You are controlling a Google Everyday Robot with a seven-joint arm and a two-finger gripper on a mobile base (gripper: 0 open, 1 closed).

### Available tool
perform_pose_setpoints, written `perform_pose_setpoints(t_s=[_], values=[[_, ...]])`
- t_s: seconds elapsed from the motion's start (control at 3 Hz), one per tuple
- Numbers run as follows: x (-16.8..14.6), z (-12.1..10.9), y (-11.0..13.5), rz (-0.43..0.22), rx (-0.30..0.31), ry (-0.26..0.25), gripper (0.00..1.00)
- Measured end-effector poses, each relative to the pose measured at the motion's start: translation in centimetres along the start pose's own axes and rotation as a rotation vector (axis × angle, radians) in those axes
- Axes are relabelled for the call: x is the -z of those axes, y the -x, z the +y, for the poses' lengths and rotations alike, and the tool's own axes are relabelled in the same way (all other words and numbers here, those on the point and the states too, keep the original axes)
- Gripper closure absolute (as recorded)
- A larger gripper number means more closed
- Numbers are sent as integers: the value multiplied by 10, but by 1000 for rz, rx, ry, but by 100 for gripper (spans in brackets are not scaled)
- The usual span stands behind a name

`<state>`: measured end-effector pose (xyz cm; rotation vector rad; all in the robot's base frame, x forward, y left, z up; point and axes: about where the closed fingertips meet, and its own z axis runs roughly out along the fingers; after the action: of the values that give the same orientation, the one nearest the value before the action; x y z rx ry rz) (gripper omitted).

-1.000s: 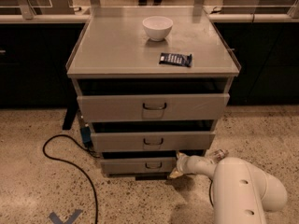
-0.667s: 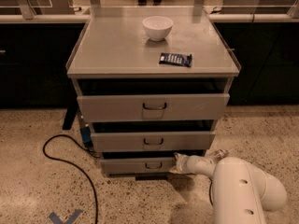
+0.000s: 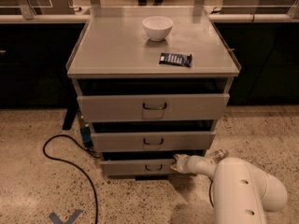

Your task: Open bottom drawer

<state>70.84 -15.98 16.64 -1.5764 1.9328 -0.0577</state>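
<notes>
One gripper at the right end of the bottom drawer (image 3: pixel 135 167), grip impossible to tell. Showing two more drawers (image 3: pixel 153 141) (image 3: pixel 153 107), one bowl (image 3: pixel 157 28) and one packet (image 3: pixel 175 59) above that drawer.

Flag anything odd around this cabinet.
The bottom drawer and both above it sit ajar. A black cable snakes loose across the floor at left. The claw is at the bottom drawer's right end.

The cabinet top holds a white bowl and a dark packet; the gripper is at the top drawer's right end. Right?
No. The camera view shows the gripper at the right end of the bottom drawer, not the top one. The bowl and packet are right.
</notes>
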Motion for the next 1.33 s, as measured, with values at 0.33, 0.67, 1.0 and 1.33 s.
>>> perform_pose_setpoints(t_s=[0.33,0.67,1.0,1.33], values=[[0,0,0,0,0,0,100],[3,-1,1,0,0,0,100],[34,-15,-7,-15,41,-76,100],[35,-15,-5,-15,41,-76,100]])
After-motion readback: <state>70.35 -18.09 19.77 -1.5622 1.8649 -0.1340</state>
